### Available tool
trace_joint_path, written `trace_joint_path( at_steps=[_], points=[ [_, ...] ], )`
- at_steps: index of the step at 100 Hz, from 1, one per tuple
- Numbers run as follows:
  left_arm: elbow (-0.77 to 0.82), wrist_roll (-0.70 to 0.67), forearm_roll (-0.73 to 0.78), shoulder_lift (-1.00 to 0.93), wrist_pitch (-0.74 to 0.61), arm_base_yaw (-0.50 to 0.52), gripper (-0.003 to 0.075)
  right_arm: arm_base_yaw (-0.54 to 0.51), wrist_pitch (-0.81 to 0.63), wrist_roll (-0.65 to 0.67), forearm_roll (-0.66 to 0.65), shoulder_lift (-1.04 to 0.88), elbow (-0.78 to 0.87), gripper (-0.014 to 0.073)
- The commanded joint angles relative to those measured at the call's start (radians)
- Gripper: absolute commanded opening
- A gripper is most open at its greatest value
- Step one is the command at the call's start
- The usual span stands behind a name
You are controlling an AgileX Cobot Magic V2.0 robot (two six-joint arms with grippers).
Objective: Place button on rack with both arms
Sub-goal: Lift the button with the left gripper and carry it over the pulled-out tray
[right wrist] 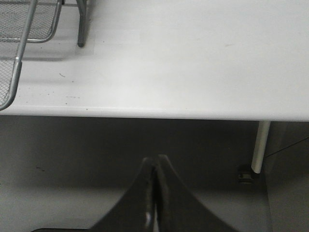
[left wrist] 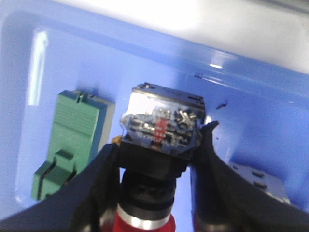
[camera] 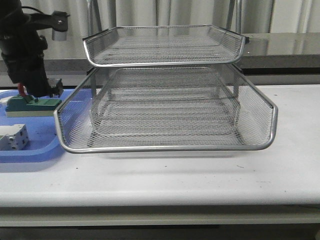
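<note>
left end effector [left wrist: 157,166] — clamps button [left wrist: 161,128] | above blue tray [left wrist: 251,92] rim

Looks like a lab or robot test bench rather than a home. Plain white tabletop [camera: 200,175] on thin metal legs, bare grey floor below in the right wrist view. Pale curtain [camera: 165,12] across the far side, with a dark countertop [camera: 280,45] in front of it. Wire-mesh office rack [camera: 165,100] in the middle, and at the left a blue plastic tray [camera: 30,150] holding small electrical parts: a green-topped block [camera: 30,106] and a white-grey terminal block [camera: 12,136].
</note>
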Motion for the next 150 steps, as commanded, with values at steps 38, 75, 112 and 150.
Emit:
trace_joint_path(
  at_steps=[38, 75, 112, 150],
  points=[
    [-0.078, -0.007, -0.024, -0.265, 0.32, -0.003, -0.0013, -0.001, -0.051, 0.001, -0.016, 0.001, -0.034, -0.007],
    [-0.07, -0.03, -0.16, -0.401, 0.32, -0.031, -0.0013, -0.001, -0.051, 0.001, -0.016, 0.001, -0.034, -0.007],
    [0.049, -0.109, -0.16, -0.473, 0.32, -0.263, -0.0013, -0.001, -0.051, 0.001, -0.016, 0.001, -0.034, -0.007],
    [0.067, -0.114, -0.21, -0.411, 0.267, -0.47, -0.0013, -0.001, -0.051, 0.001, -0.016, 0.001, -0.034, -0.007]
  ],
)
